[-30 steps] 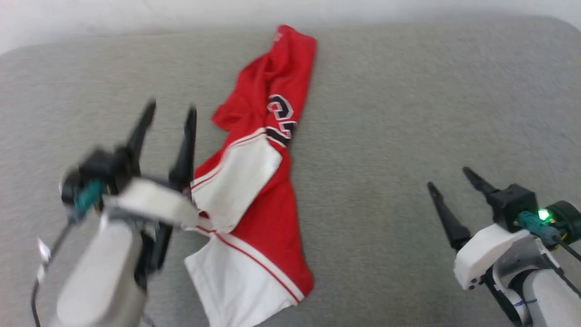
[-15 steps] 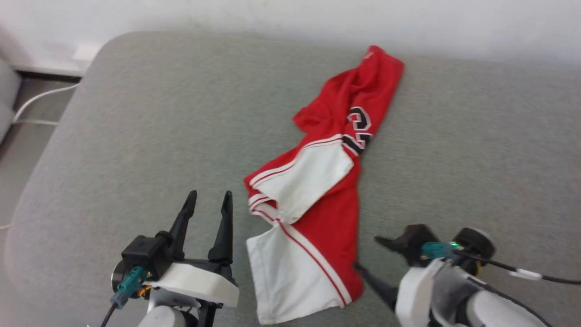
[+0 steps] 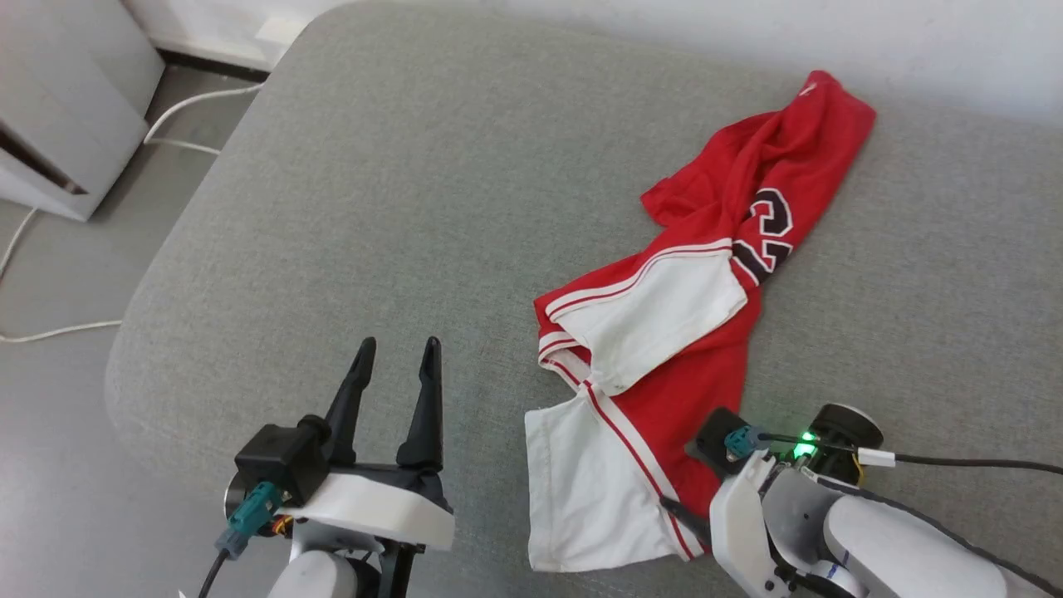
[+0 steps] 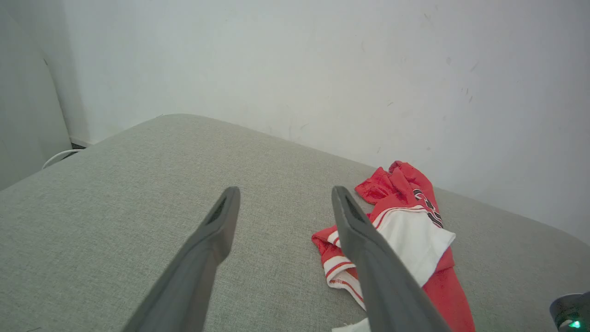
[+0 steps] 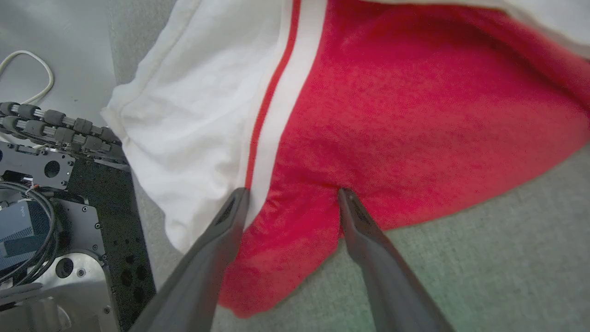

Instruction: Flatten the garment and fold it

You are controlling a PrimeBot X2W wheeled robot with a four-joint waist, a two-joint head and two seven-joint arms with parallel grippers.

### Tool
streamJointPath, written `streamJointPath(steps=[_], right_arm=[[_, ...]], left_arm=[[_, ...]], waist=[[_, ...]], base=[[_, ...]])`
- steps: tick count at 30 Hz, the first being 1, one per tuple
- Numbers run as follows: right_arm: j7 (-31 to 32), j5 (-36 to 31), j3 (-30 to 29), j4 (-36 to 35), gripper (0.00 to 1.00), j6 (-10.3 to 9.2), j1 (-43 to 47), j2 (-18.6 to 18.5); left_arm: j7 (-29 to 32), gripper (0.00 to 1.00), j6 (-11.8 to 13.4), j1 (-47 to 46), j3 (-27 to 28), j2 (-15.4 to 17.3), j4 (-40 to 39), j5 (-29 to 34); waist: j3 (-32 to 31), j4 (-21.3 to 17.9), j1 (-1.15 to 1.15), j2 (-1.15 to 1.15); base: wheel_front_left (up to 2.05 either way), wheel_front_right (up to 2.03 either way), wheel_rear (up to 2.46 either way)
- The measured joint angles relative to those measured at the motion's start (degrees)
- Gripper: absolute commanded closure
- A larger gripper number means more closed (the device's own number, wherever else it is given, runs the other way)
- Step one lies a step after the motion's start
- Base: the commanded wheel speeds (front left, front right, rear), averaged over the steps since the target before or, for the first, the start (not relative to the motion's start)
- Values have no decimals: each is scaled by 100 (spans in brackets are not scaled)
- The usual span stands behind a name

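The garment (image 3: 698, 332) lies crumpled in a long diagonal strip on the grey cushion (image 3: 415, 208), white sleeves near me and red body with black-and-white lettering farther off. My left gripper (image 3: 397, 353) stands open over bare cushion to the garment's left, touching nothing; its wrist view has the gripper (image 4: 283, 191) with the garment (image 4: 415, 230) at right. My right gripper (image 3: 677, 475) is at the garment's near corner. In the right wrist view that gripper (image 5: 291, 191) is open, both tips pressing on red fabric (image 5: 415, 115) beside the striped white sleeve (image 5: 193, 106).
The cushion's rounded left edge (image 3: 141, 316) drops to a grey floor with a white cable (image 3: 191, 104) and a pale cabinet (image 3: 66, 108). A white wall (image 4: 322, 69) runs behind the cushion. My base's metal plate (image 5: 46, 184) shows below the near edge.
The head camera has swung, so the whole picture shifted. My left gripper has drawn back off the garment to its left. My right gripper has come in onto the garment's near red corner.
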Motion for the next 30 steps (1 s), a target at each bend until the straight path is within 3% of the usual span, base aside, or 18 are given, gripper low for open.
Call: streamJointPath(steps=[1,9,15,20,21,30], right_arm=[[-57,10,29,66,100,0,-34,7],[-559,256,-346,375,100,47,-85,-2],[-512,417,-1221,246,100,13,188,-740],[-406,464,-1781,287,100,-2,556,-1012],[-438,441,-1870,314,0,-2,600,-994],[-1311,-10,-2739,126,0,-3,798,-535]], left_arm=[[0,0,-9,1,36,-27,11,22],[0,0,-187,28,233,-89,149,181],[-1,0,-301,94,316,-86,237,249],[0,0,-356,104,247,-118,342,304],[0,0,-359,104,227,-123,364,310],[160,0,-535,-59,-259,-200,521,479]], waist=[[28,27,0,0],[27,-104,1,0],[-124,-510,1,0],[-256,-901,1,0],[-278,-975,1,0],[-361,-1582,1,0]], base=[[0,0,0],[0,0,0],[0,0,0],[0,0,0],[0,0,0],[0,0,0]])
